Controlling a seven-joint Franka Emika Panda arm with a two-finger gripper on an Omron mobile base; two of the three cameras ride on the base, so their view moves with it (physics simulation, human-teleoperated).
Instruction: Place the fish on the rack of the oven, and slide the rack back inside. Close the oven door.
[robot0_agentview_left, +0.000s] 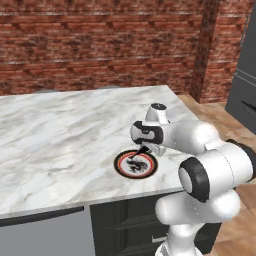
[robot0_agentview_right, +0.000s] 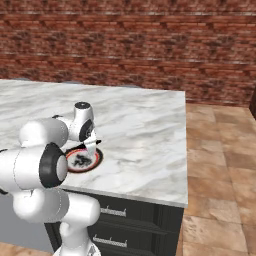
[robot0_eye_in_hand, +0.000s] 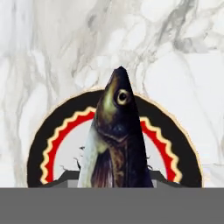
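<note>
Arm (robot0_agentview_left: 200, 150) bent low, fingers (robot0_agentview_left: 141, 151) clamped on the fish.

Polished grey-veined white marble counter (robot0_agentview_left: 60, 135) – smooth; slick, glossy dark-scaled fish (robot0_eye_in_hand: 116, 140); rough matt red brick wall (robot0_agentview_left: 100, 45) behind.

The slim fish (robot0_eye_in_hand: 114, 140) is dark olive-black with a pale silvery belly and yellow-ringed eye. The round plate (robot0_eye_in_hand: 43, 153) is black, banded with scalloped red edged yellow. The marble countertop (robot0_agentview_left: 60, 130) is white, grey-veined.

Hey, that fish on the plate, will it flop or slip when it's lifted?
The fish looks small and slim, so probably light. Its skin shines, so it may slip between the jaws. It sticks straight out without drooping, so likely stiff.
</note>
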